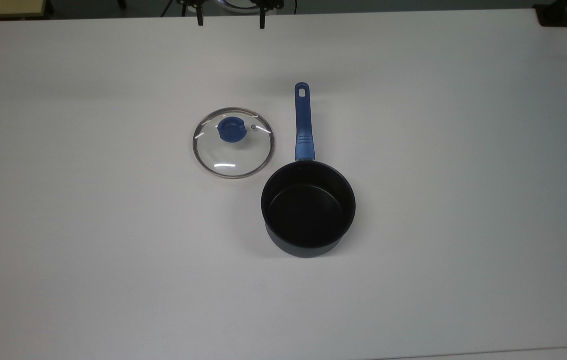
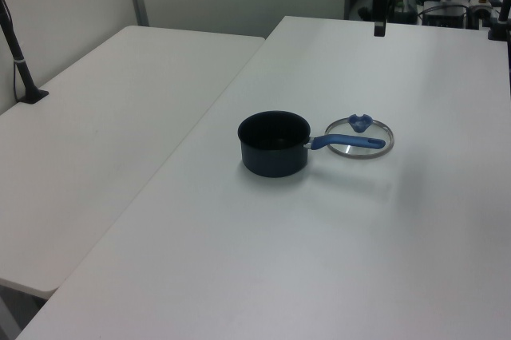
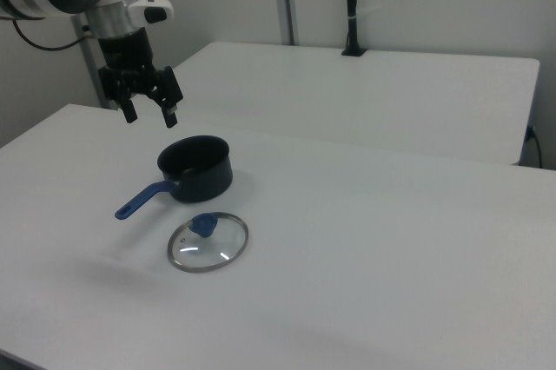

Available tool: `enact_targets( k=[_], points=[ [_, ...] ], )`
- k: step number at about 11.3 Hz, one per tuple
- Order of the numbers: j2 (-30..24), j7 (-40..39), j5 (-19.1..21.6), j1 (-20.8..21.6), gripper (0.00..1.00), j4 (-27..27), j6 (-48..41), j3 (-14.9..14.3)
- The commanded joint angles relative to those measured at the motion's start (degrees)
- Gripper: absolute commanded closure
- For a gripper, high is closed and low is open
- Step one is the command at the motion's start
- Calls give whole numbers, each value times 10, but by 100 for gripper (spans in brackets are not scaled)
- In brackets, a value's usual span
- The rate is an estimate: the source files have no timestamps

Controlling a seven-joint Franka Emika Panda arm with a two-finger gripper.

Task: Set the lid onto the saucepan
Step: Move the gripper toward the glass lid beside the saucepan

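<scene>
The lid (image 1: 233,150), clear glass with a metal rim and a blue knob, lies flat on the white table (image 1: 113,250), just to the top view's left of the saucepan's blue handle (image 1: 303,122). The saucepan (image 1: 308,207) stands upright and empty, black inside, beside the lid and apart from it. The two also appear as saucepan (image 3: 195,168) and lid (image 3: 208,244) in the right view, and as saucepan (image 2: 274,143) and lid (image 2: 363,147) in the left view. My gripper (image 3: 152,115) hangs open in the air above the table, holding nothing, beyond the handle end; its fingertips reach in at the top view's upper edge as the gripper (image 1: 230,21).
A second white table (image 2: 104,116) adjoins on the left view's left, with a black post (image 2: 20,61) clamped at its edge. A black block (image 1: 553,15) sits at the table's corner in the top view's upper right. Bare tabletop surrounds the pan and lid.
</scene>
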Motion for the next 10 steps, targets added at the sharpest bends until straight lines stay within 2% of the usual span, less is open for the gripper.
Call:
enact_targets(
  k=[1,4,6,8,10],
  points=[
    [-4,3,-7,2,0,-2,-6,-2],
    [-4,-15,-7,-1,0,-3,-6,-7],
    [-3,-99,-1,-26,0,-7,-6,-8],
    [0,-173,0,-42,0,-36,-3,-8],
    [15,-203,0,-49,0,-74,41,-8]
  ],
)
